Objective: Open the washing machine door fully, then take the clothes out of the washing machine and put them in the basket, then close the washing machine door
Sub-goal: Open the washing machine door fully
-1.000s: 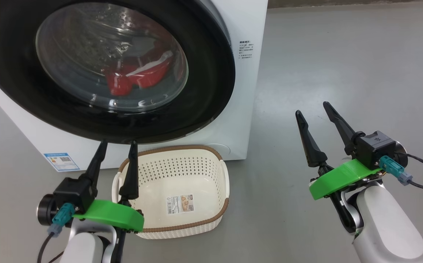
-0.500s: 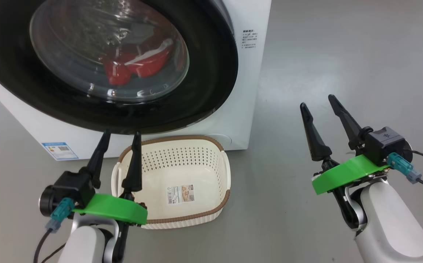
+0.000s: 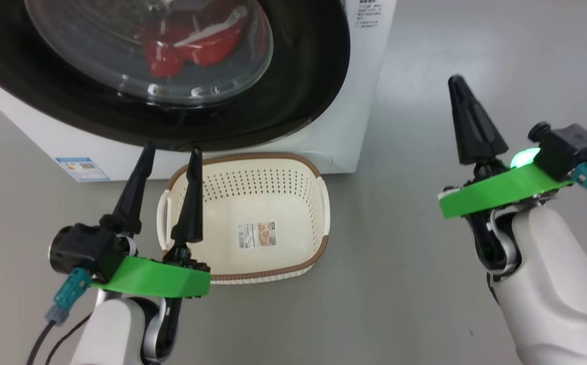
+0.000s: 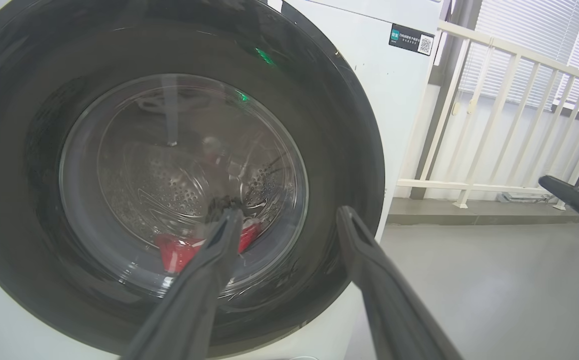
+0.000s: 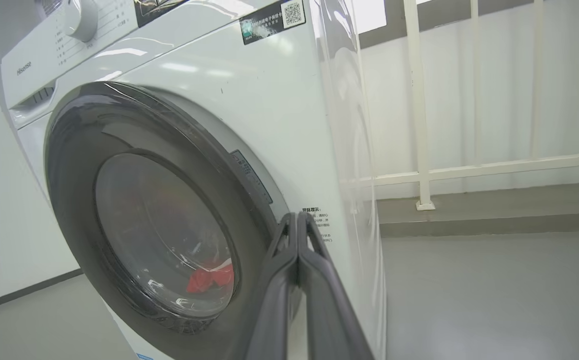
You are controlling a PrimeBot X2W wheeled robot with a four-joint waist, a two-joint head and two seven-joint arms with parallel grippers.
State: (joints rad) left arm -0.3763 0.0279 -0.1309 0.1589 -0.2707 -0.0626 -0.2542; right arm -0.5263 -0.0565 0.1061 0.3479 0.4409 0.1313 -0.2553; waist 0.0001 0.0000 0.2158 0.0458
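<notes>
Upper left in my right wrist view, the washing machine (image 5: 269, 100) reads Hisense; right gripper (image 5: 297, 220) pressed together, left gripper (image 3: 172, 149) spread.

Grey floor (image 3: 476, 40), white railing (image 5: 416, 100), slatted window blinds (image 4: 519, 25)

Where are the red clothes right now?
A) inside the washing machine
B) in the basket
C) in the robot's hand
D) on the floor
A: the red clothes show through the glass of the door, inside the washing machine, and the basket has no clothes in it.
</notes>
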